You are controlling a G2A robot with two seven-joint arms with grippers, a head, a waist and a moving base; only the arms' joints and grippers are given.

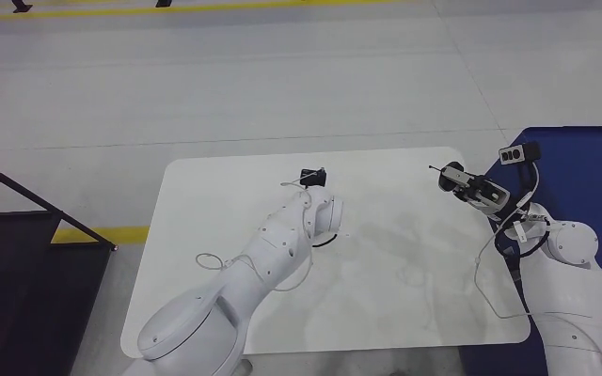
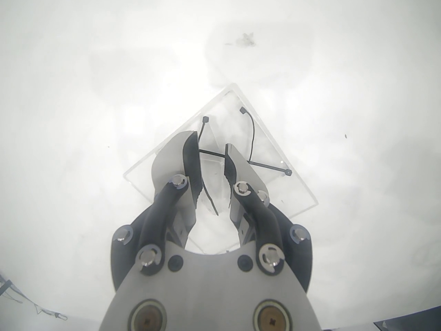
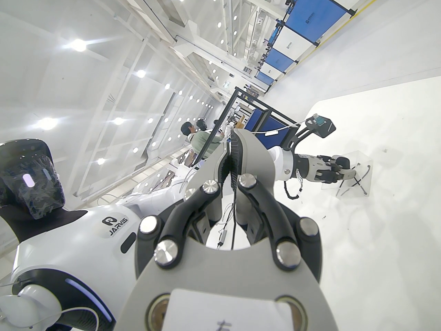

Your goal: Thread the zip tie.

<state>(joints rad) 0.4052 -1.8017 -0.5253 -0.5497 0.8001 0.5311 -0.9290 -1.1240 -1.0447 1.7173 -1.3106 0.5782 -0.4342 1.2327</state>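
White table (image 1: pixel 395 282). Left gripper (image 2: pixel 212 160) hangs over the clear box (image 2: pixel 299 194) of loose zip ties (image 2: pixel 253 132), jaws partly apart, one tie lying across the gap, not pinched. Right gripper (image 3: pixel 229 163) is well apart to the right, raised, clamped on a zip tie (image 3: pixel 235 215). Threading not yet started, I'd say. Next: close the left gripper on a zip tie in the box.

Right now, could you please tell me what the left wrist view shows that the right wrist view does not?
Left wrist: three black zip ties lying in the clear box, one crossing the gap of the open left claw. Right wrist: the right claw shut on another zip tie. Both: the clear box on the table, left claw at it.
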